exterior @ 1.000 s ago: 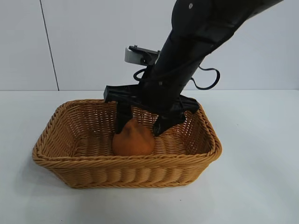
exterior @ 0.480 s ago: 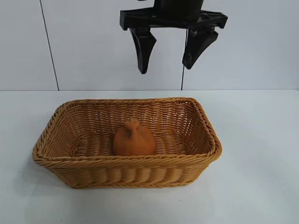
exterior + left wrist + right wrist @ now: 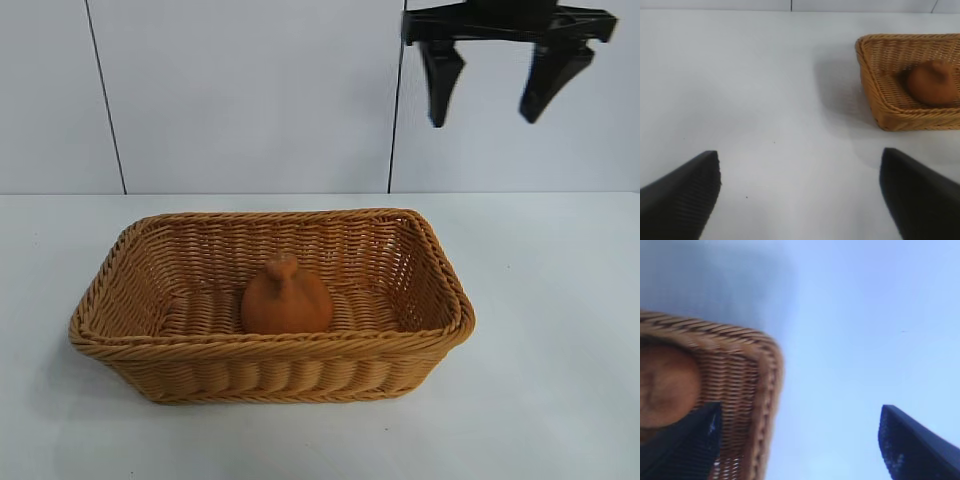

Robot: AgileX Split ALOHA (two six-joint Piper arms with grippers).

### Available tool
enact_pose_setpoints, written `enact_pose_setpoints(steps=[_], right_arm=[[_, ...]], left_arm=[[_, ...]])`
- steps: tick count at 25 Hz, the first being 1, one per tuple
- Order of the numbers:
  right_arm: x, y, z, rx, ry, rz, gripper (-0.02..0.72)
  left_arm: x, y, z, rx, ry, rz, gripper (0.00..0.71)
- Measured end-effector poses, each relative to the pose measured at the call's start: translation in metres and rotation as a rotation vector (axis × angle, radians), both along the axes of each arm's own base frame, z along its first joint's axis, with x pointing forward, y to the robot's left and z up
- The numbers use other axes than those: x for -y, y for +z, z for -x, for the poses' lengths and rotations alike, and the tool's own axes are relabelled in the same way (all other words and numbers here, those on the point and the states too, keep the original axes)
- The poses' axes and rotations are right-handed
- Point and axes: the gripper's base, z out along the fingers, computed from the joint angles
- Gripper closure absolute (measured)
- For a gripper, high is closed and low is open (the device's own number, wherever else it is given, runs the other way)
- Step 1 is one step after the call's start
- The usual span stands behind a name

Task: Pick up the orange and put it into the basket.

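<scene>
The orange sits on the floor of the wicker basket, knob up, touching no gripper. My right gripper hangs open and empty high above the basket's right end. In the right wrist view the open gripper looks down on the basket's corner with the orange inside. My left gripper is open and empty over bare table, well away from the basket; the orange shows inside it. The left arm is out of the exterior view.
The basket stands on a white table in front of a white panelled wall. Bare tabletop lies on all sides of the basket.
My right gripper has left the orange in the basket, risen out of it, and moved up and to the right. The orange and basket have stayed in place.
</scene>
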Motion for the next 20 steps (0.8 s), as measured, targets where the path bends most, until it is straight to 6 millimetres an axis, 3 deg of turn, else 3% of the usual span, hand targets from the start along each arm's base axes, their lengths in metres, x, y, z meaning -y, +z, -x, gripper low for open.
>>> enact_pose_setpoints(steps=[3, 10, 20], right_arm=[[0.022, 0.000, 0.000, -0.007, -0.050, -0.021, 0.117], [0.013, -0.013, 0.008, -0.064, 0.004, -0.055, 0.117], [0.010, -0.032, 0.073, -0.218, 0.028, -0.083, 0.117]], left_arm=[[0.000, 0.000, 0.000, 0.000, 0.000, 0.000, 0.095], [0.000, 0.000, 0.000, 0.000, 0.000, 0.000, 0.095], [0.000, 0.000, 0.000, 0.000, 0.000, 0.000, 0.095]])
